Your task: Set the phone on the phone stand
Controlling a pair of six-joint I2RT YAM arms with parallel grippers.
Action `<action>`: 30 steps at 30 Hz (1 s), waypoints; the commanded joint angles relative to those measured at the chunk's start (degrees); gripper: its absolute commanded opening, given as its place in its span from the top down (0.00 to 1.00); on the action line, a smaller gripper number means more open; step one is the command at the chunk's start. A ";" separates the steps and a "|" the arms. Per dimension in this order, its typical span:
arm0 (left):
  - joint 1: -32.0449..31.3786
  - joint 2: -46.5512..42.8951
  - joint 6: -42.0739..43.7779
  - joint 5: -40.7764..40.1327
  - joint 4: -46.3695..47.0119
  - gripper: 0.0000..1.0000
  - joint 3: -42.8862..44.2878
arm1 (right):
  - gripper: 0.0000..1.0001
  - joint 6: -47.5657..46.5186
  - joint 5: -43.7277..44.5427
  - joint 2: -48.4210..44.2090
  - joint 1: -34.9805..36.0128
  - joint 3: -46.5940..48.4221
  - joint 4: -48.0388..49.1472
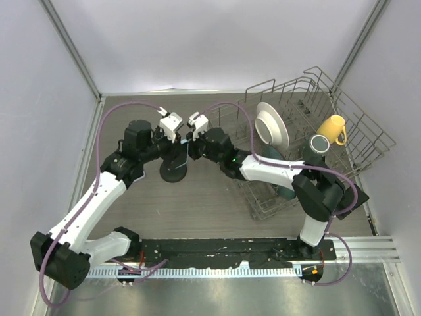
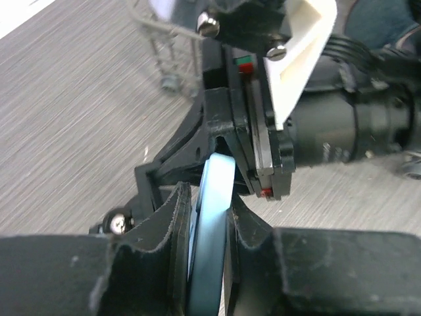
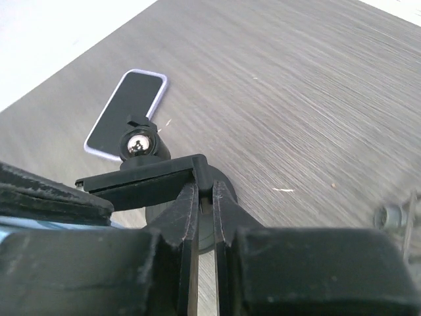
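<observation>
Overhead: the small black disc-based phone stand [image 1: 174,172] stands on the grey wood-grain surface [image 1: 197,210]. Left wrist: the left gripper's [image 2: 209,204] jaws clamp the pale-blue-cased phone [image 2: 210,263] edge-on, just beside the stand's head. Right wrist: the right gripper's [image 3: 205,194] jaws pinch that head; a second phone [image 3: 128,112] lies flat beyond.
</observation>
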 commanded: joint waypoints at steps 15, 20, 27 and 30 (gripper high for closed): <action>10.81 -0.78 -16.24 -30.81 17.95 1.00 -10.27 | 1.00 11.05 44.72 -9.59 15.69 -10.16 20.28; 10.81 2.56 -5.69 -20.64 16.28 1.00 -9.48 | 1.00 5.78 38.31 -7.39 15.17 -4.63 13.70; 10.81 3.88 4.25 -13.14 15.66 1.00 -9.57 | 1.00 3.21 23.55 -12.39 10.17 -8.57 14.22; 10.81 4.41 5.75 -14.28 19.77 1.00 -12.02 | 1.00 5.84 19.49 -14.33 9.71 -8.41 12.29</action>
